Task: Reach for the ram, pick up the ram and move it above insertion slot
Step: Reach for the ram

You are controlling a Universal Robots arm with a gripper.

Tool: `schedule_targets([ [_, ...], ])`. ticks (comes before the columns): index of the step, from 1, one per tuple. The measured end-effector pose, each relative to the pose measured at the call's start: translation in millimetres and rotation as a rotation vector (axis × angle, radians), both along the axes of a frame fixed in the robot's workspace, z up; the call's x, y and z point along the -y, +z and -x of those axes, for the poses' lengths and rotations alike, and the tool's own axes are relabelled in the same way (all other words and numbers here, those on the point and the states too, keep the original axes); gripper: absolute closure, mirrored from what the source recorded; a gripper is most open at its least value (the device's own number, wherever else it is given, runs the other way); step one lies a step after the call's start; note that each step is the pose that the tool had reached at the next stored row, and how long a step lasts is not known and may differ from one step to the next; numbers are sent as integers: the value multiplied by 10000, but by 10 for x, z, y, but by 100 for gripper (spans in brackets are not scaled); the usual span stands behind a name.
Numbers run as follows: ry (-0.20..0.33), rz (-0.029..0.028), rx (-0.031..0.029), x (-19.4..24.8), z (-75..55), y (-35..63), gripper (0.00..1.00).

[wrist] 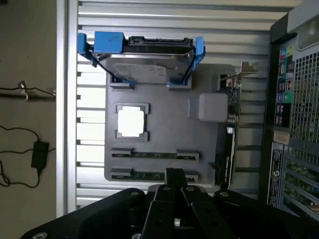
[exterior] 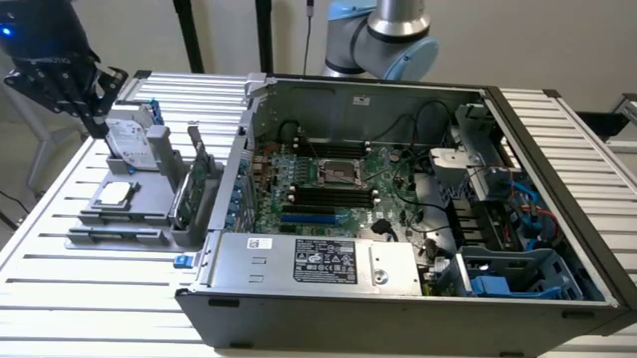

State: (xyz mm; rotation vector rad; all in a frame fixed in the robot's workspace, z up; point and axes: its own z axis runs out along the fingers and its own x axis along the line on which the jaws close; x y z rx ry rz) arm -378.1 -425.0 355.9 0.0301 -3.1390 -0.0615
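Two ram sticks lie in slots of a grey holder [wrist: 169,134]: one thin green ram [wrist: 154,155] and a second [wrist: 144,176] beside it, partly behind my fingertips. My gripper [wrist: 174,174] is shut with nothing in it and hangs well above the holder. In the exterior view the black gripper [exterior: 100,128] hovers at the far left, over the holder's back end [exterior: 119,239]. The dark insertion slots [exterior: 333,198] sit on the motherboard inside the open computer case, far to the exterior view's right of the gripper.
The holder also carries a silver hard drive [wrist: 144,64] in a blue caddy, a CPU [wrist: 132,122] and an upright green card [wrist: 230,119]. The case wall [exterior: 234,171] rises between holder and motherboard. A power supply [exterior: 318,261] fills the case's front left.
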Motion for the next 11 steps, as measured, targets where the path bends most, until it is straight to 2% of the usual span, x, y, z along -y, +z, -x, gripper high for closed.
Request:
schedule_targets([
  [3,-1,1,-1,133,4,-14,89],
  [5,3,1,-2,196,15,-27,89],
  [7,14,2,-1,234,34,-38,89],
  [11,60,2,-1,261,108,-60,89],
])
